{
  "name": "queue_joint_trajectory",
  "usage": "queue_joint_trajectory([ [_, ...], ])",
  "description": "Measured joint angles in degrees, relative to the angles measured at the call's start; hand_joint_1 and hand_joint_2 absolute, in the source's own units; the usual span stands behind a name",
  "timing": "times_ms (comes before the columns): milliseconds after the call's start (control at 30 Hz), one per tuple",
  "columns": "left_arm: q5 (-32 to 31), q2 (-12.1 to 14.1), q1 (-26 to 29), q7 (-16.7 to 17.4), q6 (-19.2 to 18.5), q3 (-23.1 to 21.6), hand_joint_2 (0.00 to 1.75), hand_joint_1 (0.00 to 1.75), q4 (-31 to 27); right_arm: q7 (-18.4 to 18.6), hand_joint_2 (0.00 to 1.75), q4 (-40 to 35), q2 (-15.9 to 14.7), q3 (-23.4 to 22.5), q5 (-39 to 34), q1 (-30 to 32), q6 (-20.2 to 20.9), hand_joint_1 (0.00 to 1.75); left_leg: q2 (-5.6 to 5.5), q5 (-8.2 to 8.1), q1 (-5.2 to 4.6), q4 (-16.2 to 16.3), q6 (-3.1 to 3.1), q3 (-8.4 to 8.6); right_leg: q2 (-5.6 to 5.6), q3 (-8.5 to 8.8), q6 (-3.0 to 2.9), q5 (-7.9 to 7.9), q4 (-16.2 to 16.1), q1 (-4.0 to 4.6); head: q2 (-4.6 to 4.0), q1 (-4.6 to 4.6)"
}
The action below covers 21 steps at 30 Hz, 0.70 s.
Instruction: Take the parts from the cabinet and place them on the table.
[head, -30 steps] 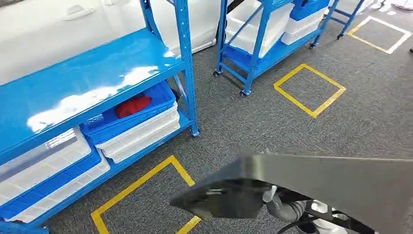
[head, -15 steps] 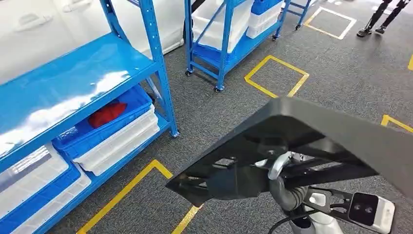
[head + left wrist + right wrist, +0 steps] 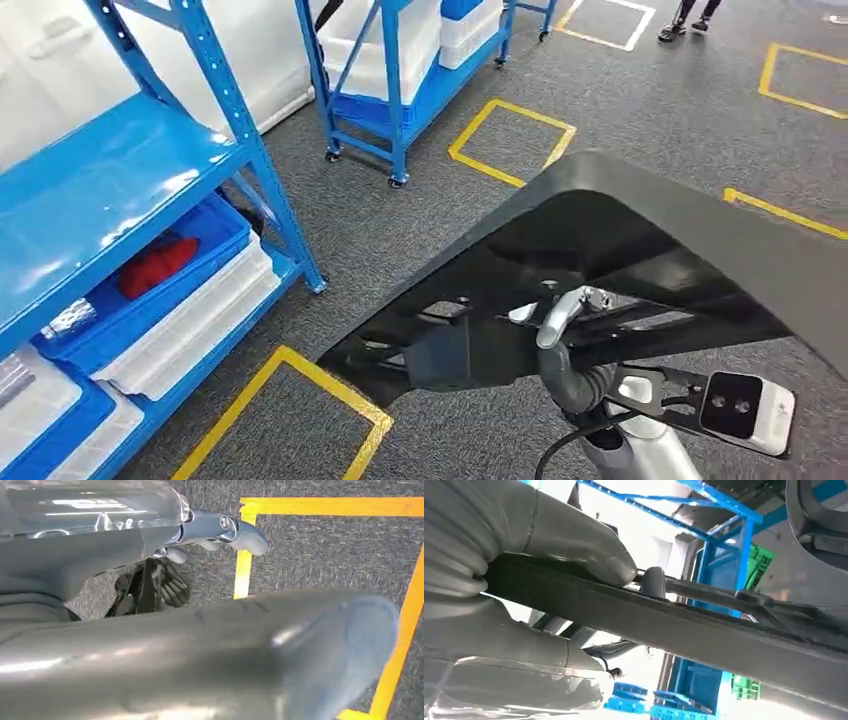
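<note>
A large black moulded part [image 3: 640,240] fills the lower right of the head view, carried above the grey carpet. My right hand [image 3: 468,352] reaches up under its near edge and grips it. In the right wrist view the grey thumb [image 3: 574,545] presses on top of the part's black rim [image 3: 684,625], with the hand's body below it. In the left wrist view my left hand [image 3: 200,650] is a blurred grey mass close to the camera, above the carpet; what it holds, if anything, I cannot tell.
A blue shelf rack [image 3: 110,190] stands at the left, with a blue bin of red stuff [image 3: 155,265] and white bins [image 3: 190,325] on its lower level. A second wheeled blue rack [image 3: 400,70] stands behind. Yellow floor squares [image 3: 510,140] mark the carpet. A person's legs [image 3: 690,15] show far back.
The camera has swung to the right, so racks and floor marks slide left in the picture. The black part now sits higher and larger in the head view, still held.
</note>
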Motion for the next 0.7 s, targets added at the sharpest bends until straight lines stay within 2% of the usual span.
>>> queue_joint_trajectory([
  [33, -0.1, 0.0, 0.0, 0.0, 0.0, 0.0, 0.00, 0.00, 0.0, 0.0, 1.75, 0.0, 0.0, 0.3, -0.2, -0.4, -0.4, 1.75, -2.55, 1.74, 0.06, -5.0, 0.35, 1.97, 0.57, -0.12, 0.12, -0.05, 0.1, -0.12, 0.00, 0.00],
  [67, -0.1, 0.1, -0.1, 0.2, 0.0, 0.0, 0.00, 0.00, 0.0, 0.0, 1.75, 0.1, 0.0, 0.6, -0.4, -0.8, -0.7, 1.75, -4.52, 1.14, 0.26, -6.1, 0.52, 2.28, 1.06, -0.45, 0.55, -0.05, 0.5, 0.28, 0.00, 0.00],
  [100, -0.2, 0.1, -0.2, 0.2, -0.1, 0.0, 0.00, 0.00, 0.0, 0.0, 1.75, 0.2, 0.0, 0.9, -0.6, -1.5, -1.1, 1.75, -3.97, 1.17, 0.17, -6.2, 0.45, 2.25, 1.80, -0.87, 1.01, 0.23, 0.4, -0.16, 0.00, 0.00],
  [167, -0.7, 0.1, -0.4, 0.5, -0.2, 0.0, 0.00, 0.00, 0.0, 0.0, 1.75, 0.5, -0.2, 1.7, -1.9, -2.9, -2.8, 1.75, -3.03, 1.35, -0.21, -6.3, 0.90, 2.31, 2.88, -1.19, 1.81, 0.68, 0.1, -0.55, 0.00, 0.00],
  [200, -0.7, 0.1, -0.7, 0.6, -0.2, 0.0, 0.00, 0.00, 0.0, 0.0, 1.75, 0.6, -0.4, 2.1, -2.6, -3.5, -3.6, 1.75, -2.39, 1.78, 0.27, -7.0, 1.45, 2.55, 3.23, -1.27, 2.27, 0.76, 0.0, -0.20, 0.00, 0.00],
  [233, -0.4, 0.0, -0.8, 0.7, -0.2, 0.1, 0.00, 0.00, 0.0, 0.1, 1.75, 0.6, -1.0, 2.4, -3.1, -4.0, -4.2, 1.75, -1.50, 2.12, 0.37, -7.4, 1.88, 2.78, 0.38, -1.55, 2.29, -0.04, 1.1, -0.17, 0.00, 0.00],
  [267, -0.5, 0.1, -0.8, 0.7, -0.4, 0.1, 0.00, 0.00, 0.0, 0.1, 1.75, 0.7, -1.1, 2.7, -3.5, -4.7, -4.4, 1.75, -1.03, 2.13, 0.32, -7.4, 2.19, 2.74, -1.63, -2.63, 2.34, -1.65, 3.2, -0.01, 0.00, 0.02],
  [300, -0.7, 0.1, -0.7, 0.7, -0.4, 0.1, 0.00, 0.00, 0.0, 0.0, 1.75, 0.9, -1.4, 3.2, -3.8, -5.5, -4.7, 1.75, -0.35, 2.10, 0.21, -7.4, 2.28, 2.69, -2.78, -4.76, 2.54, -4.10, 7.7, -0.13, 0.00, 0.02],
  [333, -0.7, 0.1, -0.7, 0.7, -0.5, 0.1, 0.00, 0.00, 0.0, 0.0, 1.75, 1.1, -1.5, 3.5, -4.0, -5.7, -4.8, 1.75, 0.35, 2.06, 0.13, -7.4, 2.33, 2.68, -3.29, -6.92, 2.72, -6.14, 12.2, -0.27, 0.00, 0.00],
  [367, -0.7, 0.1, -0.7, 0.7, -0.5, 0.2, 0.00, 0.00, 0.0, 0.0, 1.75, 1.2, -1.8, 3.8, -4.2, -5.8, -4.8, 1.75, 1.02, 2.02, 0.08, -7.4, 2.37, 2.62, -3.53, -8.83, 2.89, -7.50, 16.1, -0.36, 0.00, 0.00],
  [400, -0.7, 0.1, -0.7, 0.7, -0.5, 0.2, 0.00, 0.00, 0.0, 0.0, 1.75, 1.4, -1.9, 4.2, -4.3, -5.8, -4.8, 1.75, 1.72, 1.98, 0.08, -7.4, 2.34, 2.64, -3.69, -9.74, 3.06, -7.47, 18.0, -0.49, 0.00, 0.00],
  [433, -0.7, 0.1, -0.7, 0.7, -0.5, 0.2, 0.00, 0.00, 0.0, 0.0, 1.75, 1.6, -1.9, 4.6, -4.4, -5.8, -4.8, 1.75, 2.36, 1.92, 0.08, -7.4, 2.26, 2.67, -3.89, -9.05, 3.16, -6.02, 16.5, -0.62, 0.00, 0.00],
  [500, -0.7, 0.0, -0.9, 0.7, -0.6, 0.2, 0.00, 0.00, 0.0, 0.0, 1.75, 1.8, -2.1, 5.1, -4.4, -6.2, -4.8, 1.75, 3.39, 1.65, 0.09, -7.3, 1.96, 2.88, -4.88, -4.38, 3.09, -1.53, 7.9, -0.78, 0.00, 0.00],
  [533, -0.7, -0.1, -0.9, 0.7, -0.6, 0.2, 0.00, 0.00, 0.0, 0.0, 1.75, 1.8, -2.2, 5.3, -4.4, -6.6, -4.8, 1.75, 3.83, 1.45, 0.02, -7.1, 1.67, 3.06, -6.93, -1.42, 2.85, 0.41, 2.6, -0.69, 0.00, 0.00],
  [567, -0.7, -0.1, -0.9, 0.7, -0.6, 0.3, 0.00, 0.00, 0.0, 0.0, 1.75, 1.9, -2.2, 5.6, -4.4, -7.0, -4.9, 1.75, 4.21, 1.18, -0.41, -7.0, 1.27, 3.02, -9.06, -0.42, 2.50, -0.58, 0.4, -0.01, 0.00, 0.02],
  [600, -0.7, -0.1, -0.9, 0.7, -0.6, 0.3, 0.00, 0.00, 0.0, 0.0, 1.75, 1.9, -2.2, 5.9, -4.4, -7.3, -5.0, 1.75, 4.53, 1.03, -0.52, -6.9, 0.96, 2.99, -7.98, -0.72, 1.88, -0.26, 0.3, 0.05, 0.00, 0.00],
  [700, -0.7, 0.0, -1.1, 0.7, -0.7, 0.3, 0.00, 0.00, 0.0, 0.0, 1.75, 2.2, -2.3, 6.5, -4.6, -7.7, -5.7, 1.75, 6.22, 0.81, -0.46, -7.1, 0.09, 3.40, -6.40, -1.07, 1.07, -0.30, 0.3, 0.26, 0.00, 0.00],
])
